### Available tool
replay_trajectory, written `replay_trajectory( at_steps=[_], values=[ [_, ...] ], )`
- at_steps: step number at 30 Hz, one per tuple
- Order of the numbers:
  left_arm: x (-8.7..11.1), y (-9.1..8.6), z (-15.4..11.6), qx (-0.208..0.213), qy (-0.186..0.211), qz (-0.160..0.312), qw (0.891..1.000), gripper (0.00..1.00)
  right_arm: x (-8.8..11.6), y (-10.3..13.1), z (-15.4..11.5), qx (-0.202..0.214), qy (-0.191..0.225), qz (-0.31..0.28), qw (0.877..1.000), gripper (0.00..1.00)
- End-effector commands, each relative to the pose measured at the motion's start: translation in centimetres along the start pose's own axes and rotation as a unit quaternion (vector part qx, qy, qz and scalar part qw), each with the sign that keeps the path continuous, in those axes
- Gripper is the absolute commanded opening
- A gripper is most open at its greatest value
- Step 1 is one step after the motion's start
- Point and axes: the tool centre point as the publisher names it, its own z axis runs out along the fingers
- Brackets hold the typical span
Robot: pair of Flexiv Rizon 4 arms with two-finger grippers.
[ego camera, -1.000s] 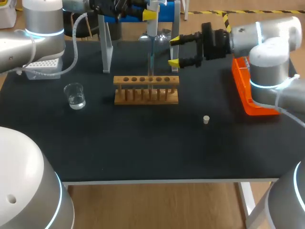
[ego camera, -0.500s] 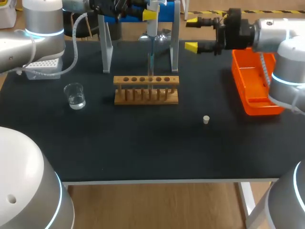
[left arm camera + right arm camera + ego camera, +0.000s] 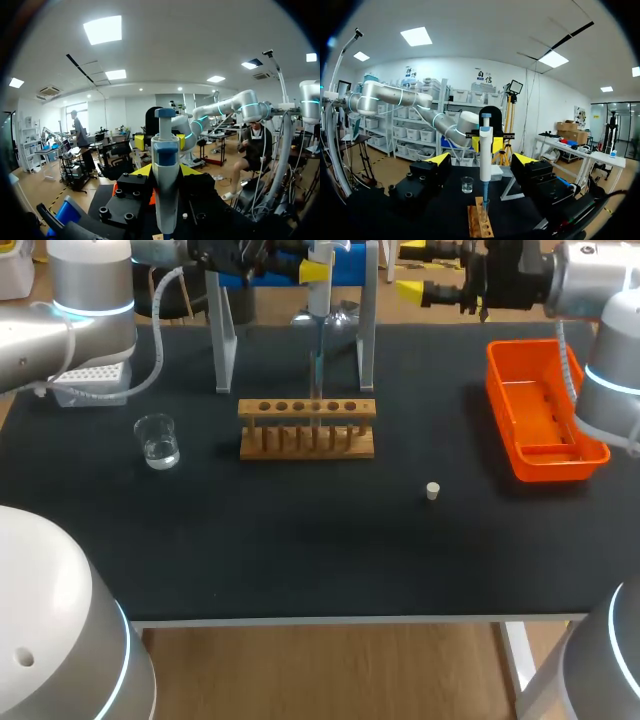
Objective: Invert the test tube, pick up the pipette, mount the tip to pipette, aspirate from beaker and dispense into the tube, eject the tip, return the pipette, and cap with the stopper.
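Left gripper (image 3: 312,268) clamped on pipette (image 3: 319,295) above table's (image 3: 300,540) far edge, tip in test tube (image 3: 317,405) in rack (image 3: 306,430); right gripper (image 3: 410,270) released, toward far-right corner.

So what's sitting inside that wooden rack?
One clear test tube stands in a hole of the wooden rack, with the tip of the pipette reaching into its mouth. The other holes look unfilled. Any liquid inside the tube cannot be made out.

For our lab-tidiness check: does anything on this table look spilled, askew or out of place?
Nothing is spilled or askew. The beaker stands upright, the rack sits square, the pipette hangs upright above it. Only the stopper lies alone on the table.
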Motion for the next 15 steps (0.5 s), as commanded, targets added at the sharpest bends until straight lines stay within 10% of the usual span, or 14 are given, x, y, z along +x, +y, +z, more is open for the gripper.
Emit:
replay_trajectory(
  at_steps=[1, 15],
  values=[
    [-0.1, -0.1, -0.1, 0.000, 0.002, 0.000, 1.000, 0.00, -0.3, 1.2, 1.0, 0.006, -0.002, 0.006, 1.000, 0.71],
    [-0.1, -0.1, -0.1, 0.000, 0.002, 0.000, 1.000, 0.00, -0.5, 4.8, 2.6, -0.013, 0.006, 0.015, 1.000, 0.00]
  ],
)
